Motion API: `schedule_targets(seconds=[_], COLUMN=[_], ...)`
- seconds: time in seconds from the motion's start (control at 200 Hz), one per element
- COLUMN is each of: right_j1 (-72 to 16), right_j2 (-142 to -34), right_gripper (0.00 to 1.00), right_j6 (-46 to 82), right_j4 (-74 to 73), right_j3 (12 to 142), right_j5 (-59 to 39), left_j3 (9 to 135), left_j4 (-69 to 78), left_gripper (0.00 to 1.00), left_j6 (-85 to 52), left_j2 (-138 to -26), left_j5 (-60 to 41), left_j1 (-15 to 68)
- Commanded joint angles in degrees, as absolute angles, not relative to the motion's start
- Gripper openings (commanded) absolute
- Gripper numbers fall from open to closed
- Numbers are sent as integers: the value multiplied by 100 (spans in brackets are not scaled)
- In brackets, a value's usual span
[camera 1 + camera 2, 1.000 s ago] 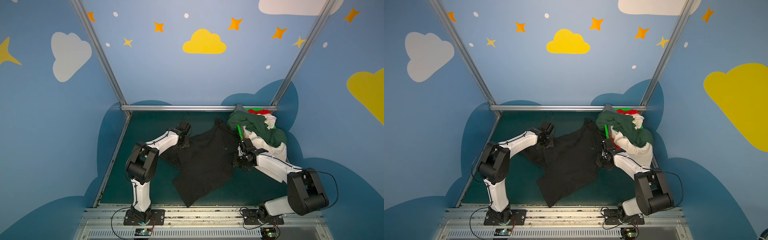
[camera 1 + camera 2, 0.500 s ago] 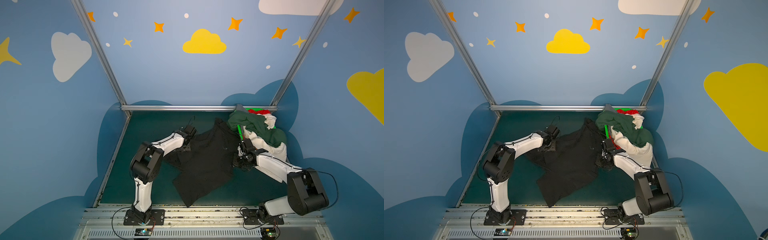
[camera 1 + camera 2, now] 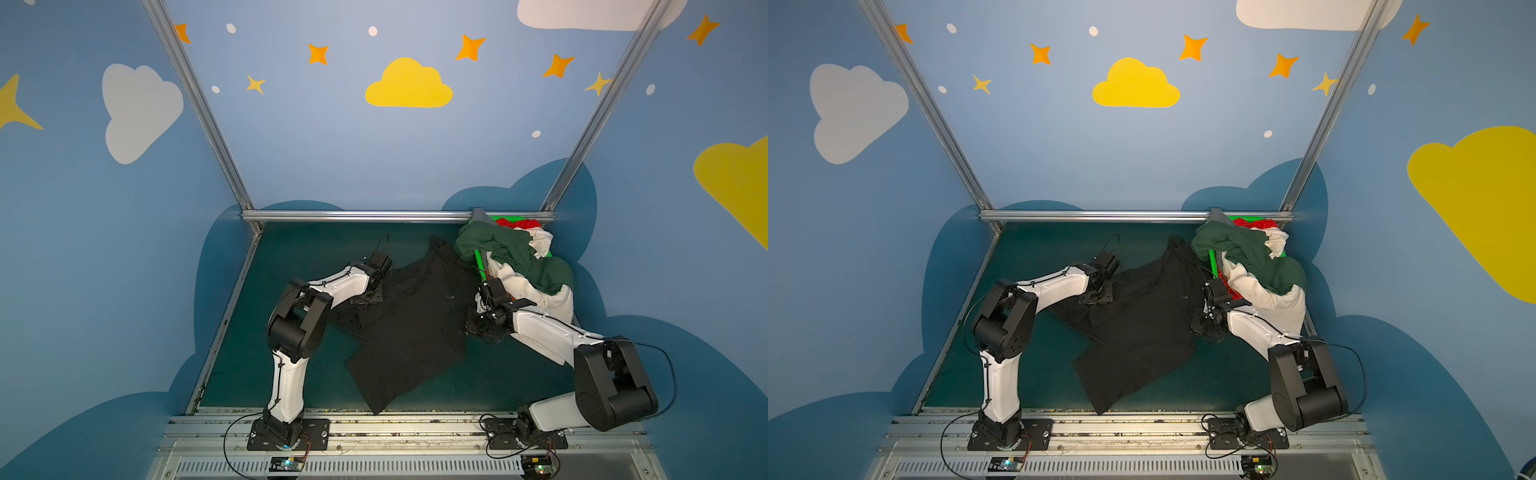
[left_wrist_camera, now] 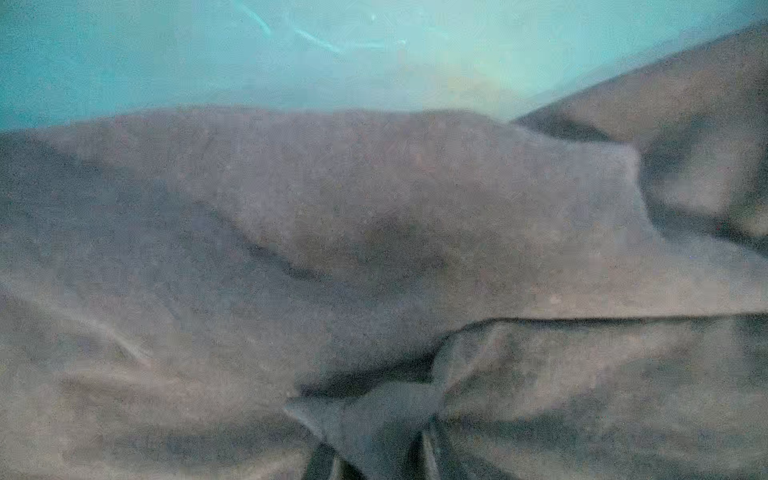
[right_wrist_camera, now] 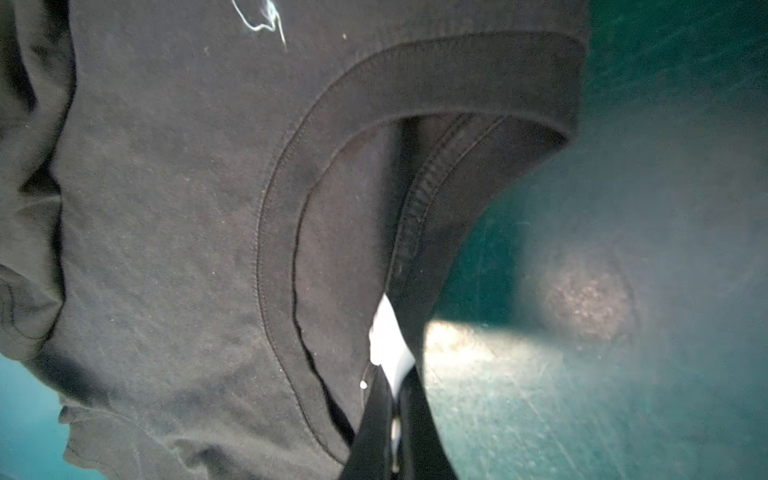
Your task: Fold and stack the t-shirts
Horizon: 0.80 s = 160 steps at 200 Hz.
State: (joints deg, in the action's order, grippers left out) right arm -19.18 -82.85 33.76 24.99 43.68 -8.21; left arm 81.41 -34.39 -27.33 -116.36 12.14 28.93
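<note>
The black t-shirt [image 3: 409,328] lies crumpled and partly spread in the middle of the teal table in both top views. My left gripper [image 3: 368,298] is down on its left edge. In the left wrist view the cloth [image 4: 374,419] puckers into a pinch between the two dark fingers, so that gripper [image 4: 372,465] is shut on it. My right gripper [image 3: 478,328] holds the shirt's right side. In the right wrist view its fingers [image 5: 374,428] are shut on the collar [image 5: 415,199] and the white label [image 5: 386,340]. The dark green [image 3: 498,245], white [image 3: 528,291] and red [image 3: 519,224] t-shirts are heaped at the back right.
The bright green basket [image 3: 480,262] under the heap stands in the back right corner against the metal rail [image 3: 353,215]. Bare teal table [image 3: 291,257] shows to the left of the black shirt and in front of it, near the arm bases.
My left gripper has moved right and down onto the black shirt's left edge, and its jaws have closed on the cloth. The right arm has stayed where it was, still shut.
</note>
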Motion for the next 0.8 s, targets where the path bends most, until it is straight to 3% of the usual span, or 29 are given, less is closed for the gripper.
schedule_targets(seconds=[0.0,0.16,0.526,0.796], right_j1=[-1890,-1890,-1890,-1892], right_j2=[-8186,-8171,-8180,-8323], right_gripper=[0,0,0,0], right_j6=[3421,3463,3480,3386], right_j4=[2445,2351,2382,2443], right_j3=[4279,4196,4140,4265], right_j5=[-845,-778,-580,-615], left_j3=[8098,8066,8764,10444], left_j4=[-3594,-3587,-3621,-3854], left_gripper=[20,4,4,4], left_j6=[-2786,-2736,-2470,-1933], left_j2=[-11477,-11182,-10879,-11869], left_j5=[1222,1094,667,553], left_j1=[2834,2699,1792,1396])
